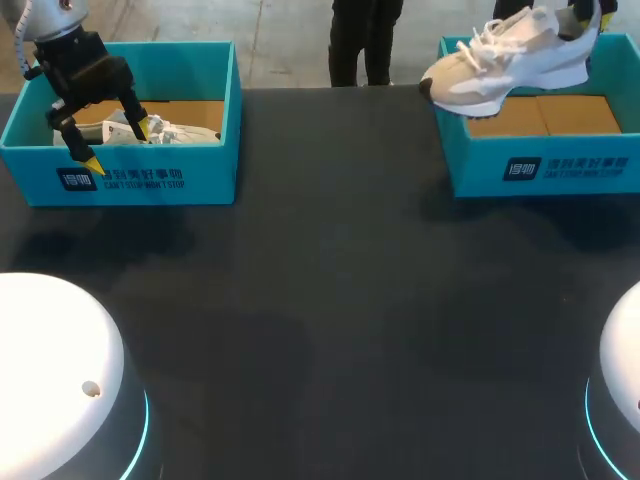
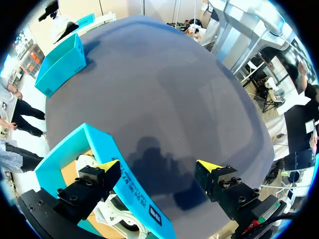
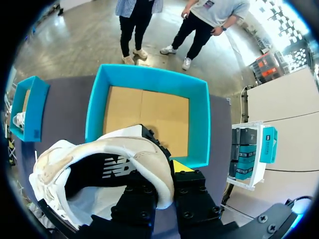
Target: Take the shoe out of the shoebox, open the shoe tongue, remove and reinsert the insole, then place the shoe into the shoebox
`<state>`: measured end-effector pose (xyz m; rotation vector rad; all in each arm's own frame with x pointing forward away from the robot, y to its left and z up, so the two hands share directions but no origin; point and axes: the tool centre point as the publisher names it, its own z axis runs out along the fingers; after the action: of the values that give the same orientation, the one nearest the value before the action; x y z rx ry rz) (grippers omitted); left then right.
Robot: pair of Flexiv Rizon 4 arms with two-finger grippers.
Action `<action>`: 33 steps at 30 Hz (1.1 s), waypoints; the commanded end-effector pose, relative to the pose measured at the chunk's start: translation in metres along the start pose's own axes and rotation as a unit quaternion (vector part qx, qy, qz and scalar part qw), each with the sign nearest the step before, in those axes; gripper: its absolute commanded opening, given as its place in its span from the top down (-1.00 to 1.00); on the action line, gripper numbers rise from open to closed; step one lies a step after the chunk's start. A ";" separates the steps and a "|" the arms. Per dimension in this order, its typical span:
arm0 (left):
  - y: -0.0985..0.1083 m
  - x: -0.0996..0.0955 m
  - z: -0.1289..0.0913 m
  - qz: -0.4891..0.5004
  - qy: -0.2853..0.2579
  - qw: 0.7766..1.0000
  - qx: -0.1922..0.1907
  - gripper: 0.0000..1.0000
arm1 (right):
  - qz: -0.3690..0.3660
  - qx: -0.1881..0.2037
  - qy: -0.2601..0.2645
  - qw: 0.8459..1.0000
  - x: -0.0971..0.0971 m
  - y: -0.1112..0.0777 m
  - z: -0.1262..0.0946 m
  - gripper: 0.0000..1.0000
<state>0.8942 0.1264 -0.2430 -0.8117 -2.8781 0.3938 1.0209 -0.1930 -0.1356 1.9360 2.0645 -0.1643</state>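
Note:
A white and beige shoe point(image 1: 500, 65) hangs tilted above the right teal shoebox point(image 1: 540, 165), toe pointing left. My right gripper point(image 3: 167, 170) is shut on the heel collar of this shoe point(image 3: 99, 154), over the box's bare cardboard floor point(image 3: 144, 112). A second pale shoe point(image 1: 165, 132) lies inside the left teal shoebox point(image 1: 150, 180). My left gripper point(image 1: 118, 145) hangs open over that box's front wall. In the left wrist view its fingers point(image 2: 107, 167) straddle the wall point(image 2: 102, 147), one inside the box and one over the table, with the shoe point(image 2: 119, 219) below.
The dark table point(image 1: 330, 300) stretches between the two boxes. Two white rounded arm bases point(image 1: 50, 370) point(image 1: 625, 380) stand at the near corners. The right box point(image 2: 62, 62) shows far across the table in the left wrist view.

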 end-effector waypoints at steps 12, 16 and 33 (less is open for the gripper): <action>0.000 0.001 0.000 0.000 -0.001 1.000 -0.001 -1.00 | -0.015 -0.020 -0.004 1.000 0.038 -0.053 -0.019 1.00; 0.000 0.001 0.000 0.000 -0.001 1.000 -0.001 -1.00 | -0.017 -0.017 -0.006 1.000 0.051 -0.065 -0.021 1.00; 0.000 0.001 0.000 0.000 -0.001 1.000 -0.001 -1.00 | -0.049 -0.004 -0.028 0.998 0.120 -0.096 -0.044 1.00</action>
<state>0.8942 0.1265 -0.2430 -0.8115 -2.8781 0.3938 0.9142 -0.0841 -0.1423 1.8098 2.1277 -0.2138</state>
